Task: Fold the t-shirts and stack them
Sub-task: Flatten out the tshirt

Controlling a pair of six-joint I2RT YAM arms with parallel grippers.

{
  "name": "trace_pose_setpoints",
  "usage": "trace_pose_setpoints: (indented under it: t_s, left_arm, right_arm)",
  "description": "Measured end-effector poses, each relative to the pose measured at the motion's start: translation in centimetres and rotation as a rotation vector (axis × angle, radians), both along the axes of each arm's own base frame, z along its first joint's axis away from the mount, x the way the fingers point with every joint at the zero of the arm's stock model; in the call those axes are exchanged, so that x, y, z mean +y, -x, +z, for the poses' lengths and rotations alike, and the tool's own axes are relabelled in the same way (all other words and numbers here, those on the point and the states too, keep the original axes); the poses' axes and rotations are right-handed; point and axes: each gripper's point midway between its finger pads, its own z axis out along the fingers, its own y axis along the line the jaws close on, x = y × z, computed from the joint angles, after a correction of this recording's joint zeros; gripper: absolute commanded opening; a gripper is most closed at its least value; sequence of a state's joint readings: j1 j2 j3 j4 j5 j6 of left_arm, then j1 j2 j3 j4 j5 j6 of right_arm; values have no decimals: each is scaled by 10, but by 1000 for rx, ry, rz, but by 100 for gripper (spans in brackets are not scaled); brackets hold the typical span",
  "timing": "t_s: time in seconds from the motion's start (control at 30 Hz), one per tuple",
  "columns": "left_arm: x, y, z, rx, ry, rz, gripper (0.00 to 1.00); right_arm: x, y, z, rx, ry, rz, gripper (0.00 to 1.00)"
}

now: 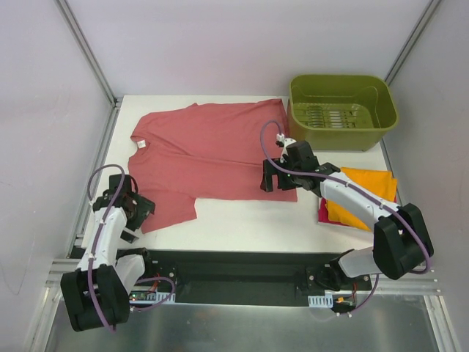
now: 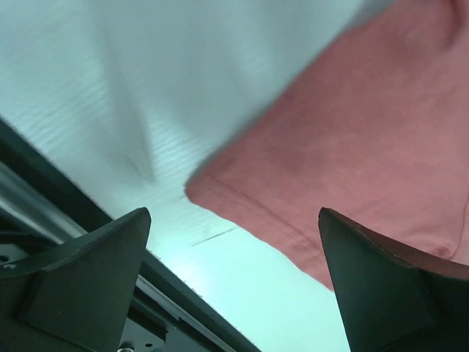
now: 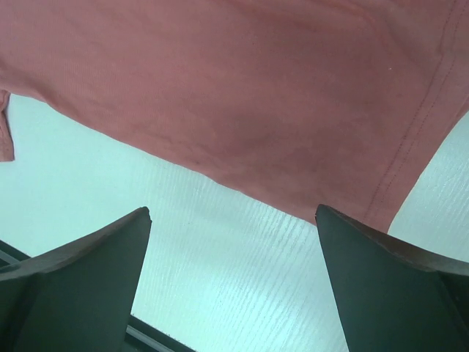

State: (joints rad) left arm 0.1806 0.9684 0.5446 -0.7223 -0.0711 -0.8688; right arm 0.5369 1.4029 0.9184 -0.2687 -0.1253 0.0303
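Orange shirt [image 1: 366, 192] over magenta shirt [image 1: 322, 213] sat folded at right edge; salmon shirt [image 1: 212, 154] lay unfolded; left gripper [image 1: 141, 207], right gripper [image 1: 274, 182] gaped wide, empty.

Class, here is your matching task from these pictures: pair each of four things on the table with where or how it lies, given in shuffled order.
Column one
1. salmon t-shirt
2. orange t-shirt
3. magenta t-shirt
4. green tub

Column two
a. at the far right corner of the table
b. folded, on top of a pile
c. spread flat, unfolded
d. under another shirt, only an edge showing

Pairs: 1-c, 2-b, 3-d, 4-a
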Motion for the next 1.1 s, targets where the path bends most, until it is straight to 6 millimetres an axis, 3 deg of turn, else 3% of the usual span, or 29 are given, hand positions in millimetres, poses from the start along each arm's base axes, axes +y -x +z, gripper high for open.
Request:
trace_pose_setpoints:
  t_s: [0.1, 0.2, 0.3, 0.57, 0.6, 0.77, 0.83, 1.1]
  left_arm:
    - [12, 9, 2, 12, -50, 69, 89]
    - [17, 11, 4, 6, -77, 108, 72]
    - [17, 15, -1, 20, -75, 130, 54]
    - [14, 25, -20, 110, -60, 129, 30]
    - [13, 25, -22, 119, -53, 127, 21]
    - [10, 17, -26, 127, -26, 108, 12]
    - [10, 15, -26, 128, -23, 104, 0]
    - [10, 5, -24, 95, -21, 50, 0]
  right_arm:
    - [0, 1, 1, -3, -5, 1, 100]
    - [0, -1, 2, -9, -12, 0, 100]
    - [-1, -4, 3, -14, -18, -7, 100]
    - [-8, -7, -1, -7, -18, -33, 100]
    - [-9, -7, -1, -6, -16, -37, 99]
    - [-15, -5, -1, -11, -12, -54, 100]
    - [-18, -3, -1, -13, -13, -65, 100]
    - [-36, 12, 16, -54, -43, -128, 100]
